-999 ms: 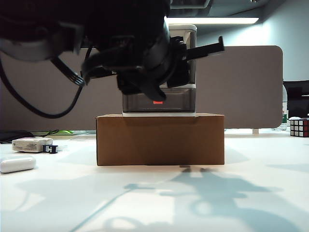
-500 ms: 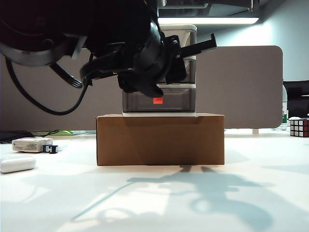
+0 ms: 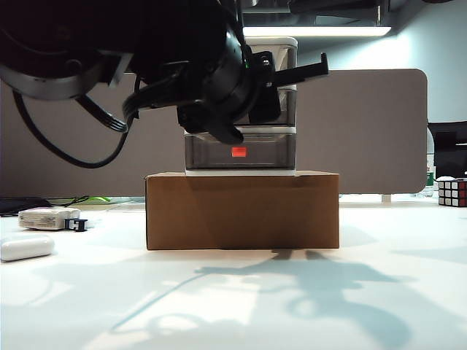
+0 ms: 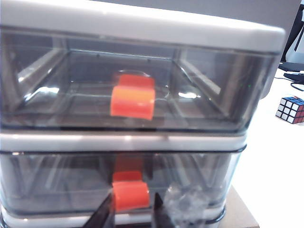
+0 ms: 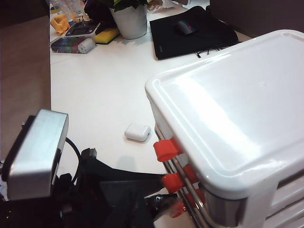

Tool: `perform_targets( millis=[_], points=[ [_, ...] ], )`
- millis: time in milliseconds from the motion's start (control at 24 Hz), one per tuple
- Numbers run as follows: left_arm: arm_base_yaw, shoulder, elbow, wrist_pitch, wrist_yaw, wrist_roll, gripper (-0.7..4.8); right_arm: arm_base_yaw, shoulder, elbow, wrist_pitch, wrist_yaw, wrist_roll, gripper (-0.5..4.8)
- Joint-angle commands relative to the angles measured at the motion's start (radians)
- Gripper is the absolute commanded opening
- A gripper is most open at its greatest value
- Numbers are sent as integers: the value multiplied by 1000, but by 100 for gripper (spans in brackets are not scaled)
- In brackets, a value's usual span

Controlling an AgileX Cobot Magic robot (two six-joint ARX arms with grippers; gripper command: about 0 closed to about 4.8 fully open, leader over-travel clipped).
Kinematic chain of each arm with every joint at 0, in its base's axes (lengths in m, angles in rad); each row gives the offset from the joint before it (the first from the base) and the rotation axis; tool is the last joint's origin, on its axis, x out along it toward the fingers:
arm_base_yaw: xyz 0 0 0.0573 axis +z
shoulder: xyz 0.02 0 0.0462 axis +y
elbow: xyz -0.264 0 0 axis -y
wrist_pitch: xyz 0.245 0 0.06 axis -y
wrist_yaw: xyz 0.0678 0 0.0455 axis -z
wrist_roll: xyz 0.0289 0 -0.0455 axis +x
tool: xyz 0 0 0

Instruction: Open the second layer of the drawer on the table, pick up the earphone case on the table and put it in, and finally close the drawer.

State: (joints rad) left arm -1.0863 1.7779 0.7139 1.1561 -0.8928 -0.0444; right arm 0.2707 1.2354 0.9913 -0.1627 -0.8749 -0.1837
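The left hand [image 4: 132,204] is up at the drawer [image 3: 281,51], clenched on the orange tab [image 4: 129,194] of the second layer [image 4: 61,178], with one dark finger [image 4: 103,214] against each side of the tab. That layer sits flush in its frame, like the top layer above it. The right hand is clenched on nothing.

Far left on the surface [image 3: 292,306] lies the earphone case [image 3: 25,246], flat and well apart from the drawer. Just behind it is a white charger [image 3: 45,217] with a dark plug at its right end. The left arm [image 3: 146,44] reaches in from the upper left and covers much of the drawer's front in the exterior view. In the middle stands a brown box [image 3: 242,210] with the drawer on top of it; the bottom layer's tab [image 3: 238,152] shows below the arm. Far right, near the edge, is a puzzle cube [image 3: 452,192]
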Motion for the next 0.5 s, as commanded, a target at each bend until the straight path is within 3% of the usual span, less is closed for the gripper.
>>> perform_targets(
  millis=[42, 500],
  points=[
    [-2, -3, 9, 13, -4, 11, 94, 2, -3, 4, 2, -8, -4, -5],
    [5, -3, 9, 13, -4, 11, 93, 2, -2, 3, -28, -7, -27, -5]
  ],
)
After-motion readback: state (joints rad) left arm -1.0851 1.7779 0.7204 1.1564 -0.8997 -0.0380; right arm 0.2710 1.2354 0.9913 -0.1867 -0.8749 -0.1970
